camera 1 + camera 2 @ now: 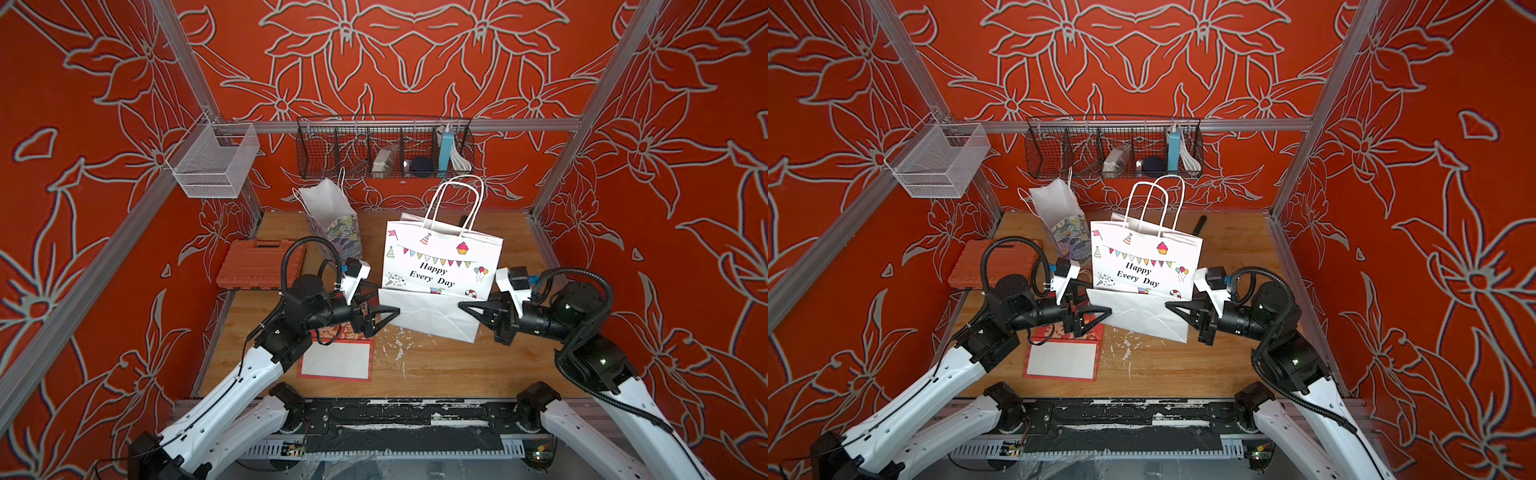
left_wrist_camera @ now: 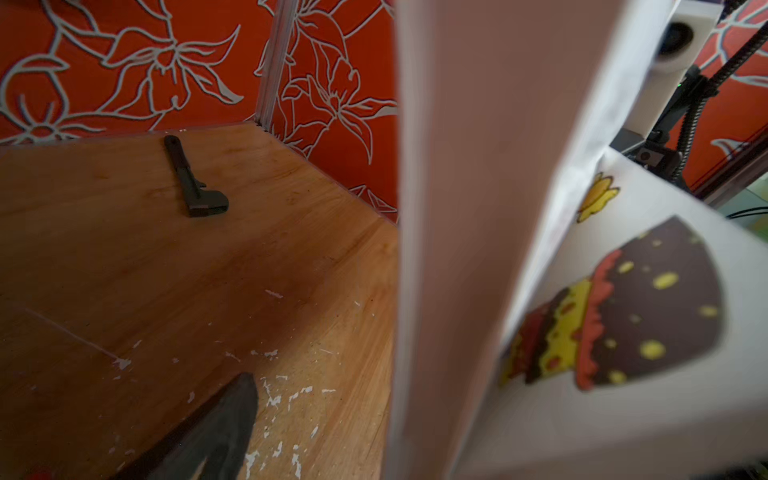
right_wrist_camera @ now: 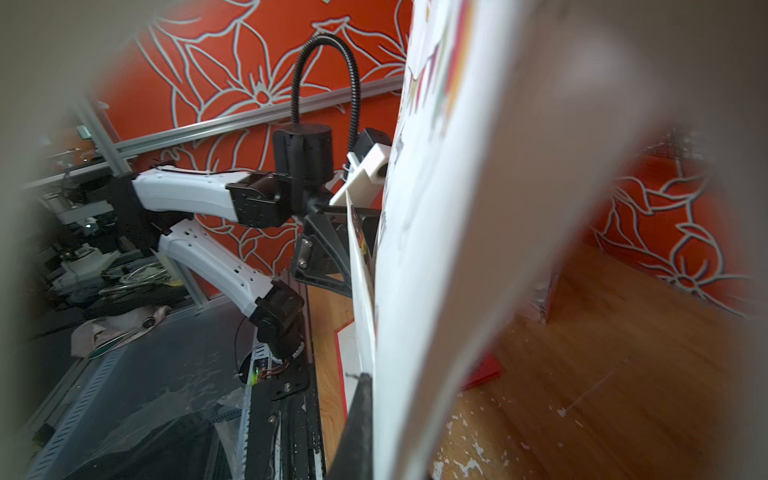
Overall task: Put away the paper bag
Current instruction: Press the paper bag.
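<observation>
A white paper bag (image 1: 440, 266) printed "Happy Every Day" is held up in the air over mid-table in both top views (image 1: 1144, 266), handles up, its folded bottom flap turned toward the front. My left gripper (image 1: 384, 320) is open at the bag's lower left edge, its fingers spread and nothing clamped between them. In the left wrist view one dark finger (image 2: 216, 428) shows beside the bag's side fold (image 2: 465, 208); the other is hidden. My right gripper (image 1: 462, 306) is shut on the bag's lower right edge. In the right wrist view a finger (image 3: 357, 428) presses flat against the paper (image 3: 449, 216).
A second, floral gift bag (image 1: 332, 220) stands at the back left, beside an orange tool case (image 1: 257, 266). A red-bordered card (image 1: 336, 359) lies under my left wrist. A black wrench (image 2: 193, 178) lies at the back right. A black wire basket (image 1: 384, 149) and a white mesh basket (image 1: 212, 164) hang on the walls.
</observation>
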Action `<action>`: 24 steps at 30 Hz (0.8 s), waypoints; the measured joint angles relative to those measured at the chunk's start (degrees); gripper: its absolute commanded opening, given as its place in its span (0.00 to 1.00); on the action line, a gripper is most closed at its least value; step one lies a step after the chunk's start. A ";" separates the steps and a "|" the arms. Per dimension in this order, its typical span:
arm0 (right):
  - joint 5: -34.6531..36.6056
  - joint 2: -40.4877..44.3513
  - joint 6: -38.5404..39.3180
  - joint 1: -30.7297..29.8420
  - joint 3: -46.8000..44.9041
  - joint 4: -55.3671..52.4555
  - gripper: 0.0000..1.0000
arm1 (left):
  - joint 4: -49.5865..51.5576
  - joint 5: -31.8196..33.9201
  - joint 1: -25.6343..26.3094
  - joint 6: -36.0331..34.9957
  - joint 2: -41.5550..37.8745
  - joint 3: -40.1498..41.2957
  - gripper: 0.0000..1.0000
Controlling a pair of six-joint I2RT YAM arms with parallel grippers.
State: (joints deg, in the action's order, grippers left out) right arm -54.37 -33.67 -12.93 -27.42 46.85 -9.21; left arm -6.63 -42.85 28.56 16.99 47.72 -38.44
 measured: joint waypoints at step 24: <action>-3.50 -0.79 -3.10 0.00 -0.42 0.31 0.49 | -23.45 -14.80 0.11 13.68 2.27 1.27 0.00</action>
State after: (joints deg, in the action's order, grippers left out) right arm -57.87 -34.46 -16.03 -27.42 46.44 -8.91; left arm -30.09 -57.65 28.67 30.68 50.00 -37.17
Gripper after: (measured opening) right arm 0.404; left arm 0.047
